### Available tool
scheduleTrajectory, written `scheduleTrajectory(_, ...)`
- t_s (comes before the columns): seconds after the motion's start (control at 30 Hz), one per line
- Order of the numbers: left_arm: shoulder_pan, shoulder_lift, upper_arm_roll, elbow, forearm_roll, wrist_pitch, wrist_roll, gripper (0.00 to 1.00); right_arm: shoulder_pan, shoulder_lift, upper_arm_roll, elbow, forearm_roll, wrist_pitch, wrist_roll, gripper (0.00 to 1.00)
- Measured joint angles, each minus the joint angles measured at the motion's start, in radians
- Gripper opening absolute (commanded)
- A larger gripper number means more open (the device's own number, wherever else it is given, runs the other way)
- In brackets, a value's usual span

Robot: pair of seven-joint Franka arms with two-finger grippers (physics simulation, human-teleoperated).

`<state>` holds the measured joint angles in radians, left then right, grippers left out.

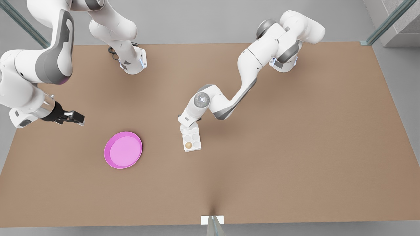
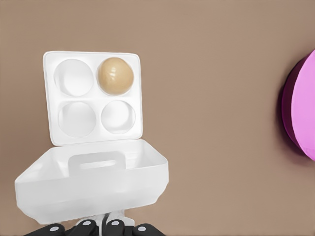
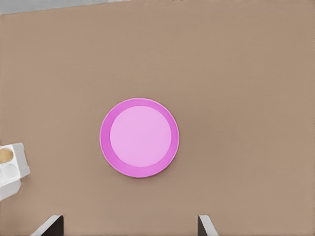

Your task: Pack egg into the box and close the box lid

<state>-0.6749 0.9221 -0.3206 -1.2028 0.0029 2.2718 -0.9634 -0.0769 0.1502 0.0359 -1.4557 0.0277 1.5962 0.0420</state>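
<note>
Here, I see the egg (image 2: pixel 115 75) in a far-row cup of the box (image 1: pixel 192 142), the box lid (image 2: pixel 93 184) tilted half up at the left gripper (image 2: pixel 101 227), its grip I cannot tell, right gripper (image 3: pixel 130 226) spread wide above the pink plate (image 3: pixel 140 138).

Left claw (image 2: pixel 101 227) cut by frame edge behind box lid (image 2: pixel 93 184).
</note>
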Motion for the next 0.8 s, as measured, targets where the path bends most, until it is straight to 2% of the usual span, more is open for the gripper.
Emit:
scheduleTrajectory(0.27, 0.008, 0.003, 0.002, 0.014, -0.001, 0.028, -0.003, 0.25, 0.009, 0.025, 0.008, 0.041, -0.038, -0.068, 0.065, 1.0)
scheduleTrajectory(0.8, 0.014, 0.026, 0.02, 0.048, 0.005, 0.064, 0.052, 0.26, 0.006, 0.02, 0.022, 0.043, -0.037, -0.081, 0.065, 1.0)
